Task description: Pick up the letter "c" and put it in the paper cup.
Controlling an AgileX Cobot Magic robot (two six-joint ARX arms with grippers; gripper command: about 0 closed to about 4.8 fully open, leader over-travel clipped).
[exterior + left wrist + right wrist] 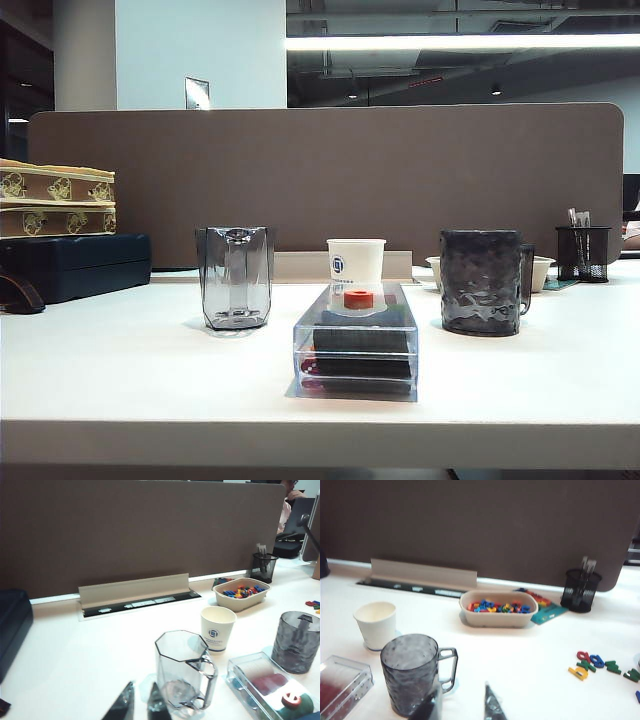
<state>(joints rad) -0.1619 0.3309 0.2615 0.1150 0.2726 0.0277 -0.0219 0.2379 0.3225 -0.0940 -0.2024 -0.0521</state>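
The red letter "c" (pixel 358 298) lies on top of a clear plastic box (pixel 356 345) in the middle of the table, just in front of the white paper cup (pixel 356 260). In the left wrist view the letter "c" (pixel 291 699) sits on the box lid, nearer than the paper cup (pixel 217 628). My left gripper (pixel 141 705) hovers well back from a clear faceted glass (pixel 185 672), its jaws slightly apart and empty. My right gripper (pixel 462 705) stands partly open, well back from the dark mug (pixel 412 672), the paper cup (pixel 375 623) beyond it. Neither gripper shows in the exterior view.
A clear glass (pixel 235 277) stands left of the box and a dark mug (pixel 485 282) right of it. A bowl of coloured letters (pixel 499 608), a mesh pen holder (pixel 580 590) and loose letters (pixel 592 664) lie at the right. Stacked boxes (pixel 60 200) sit far left.
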